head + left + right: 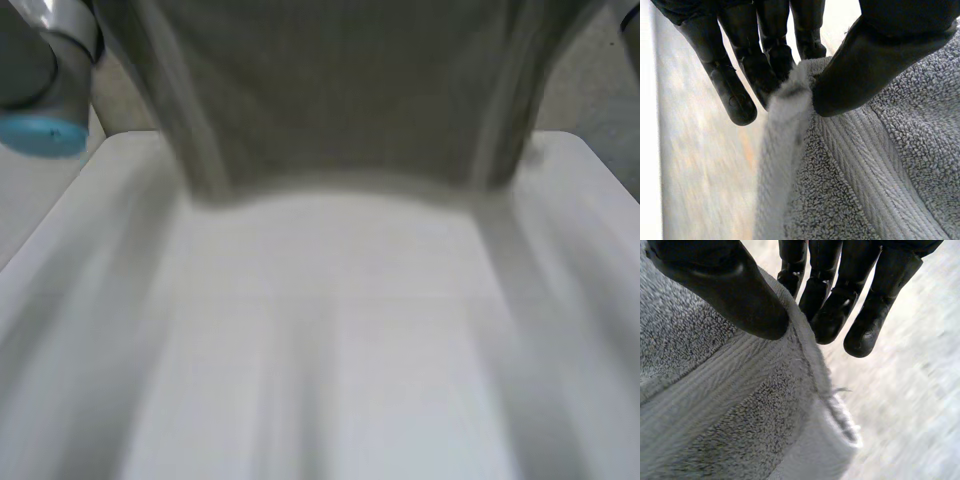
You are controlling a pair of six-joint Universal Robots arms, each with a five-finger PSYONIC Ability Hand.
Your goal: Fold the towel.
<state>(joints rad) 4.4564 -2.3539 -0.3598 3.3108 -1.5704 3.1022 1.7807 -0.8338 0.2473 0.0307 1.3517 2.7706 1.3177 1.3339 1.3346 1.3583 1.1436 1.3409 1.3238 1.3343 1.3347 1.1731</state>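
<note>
A grey towel [340, 90] hangs stretched above the white table [330, 340] in the head view, its lower edge bowing upward in a curve over the far part of the table. My left hand [765, 60] pinches the towel [865, 175] at a corner edge between thumb and fingers. My right hand [835, 295] pinches the towel [720, 405] at the other corner edge, thumb on the ribbed band.
My left arm's grey joint with its light-blue cap [45, 135] stands beside the towel at the table's far left. The table's left edge [50, 220] and right edge [610, 180] flank the towel.
</note>
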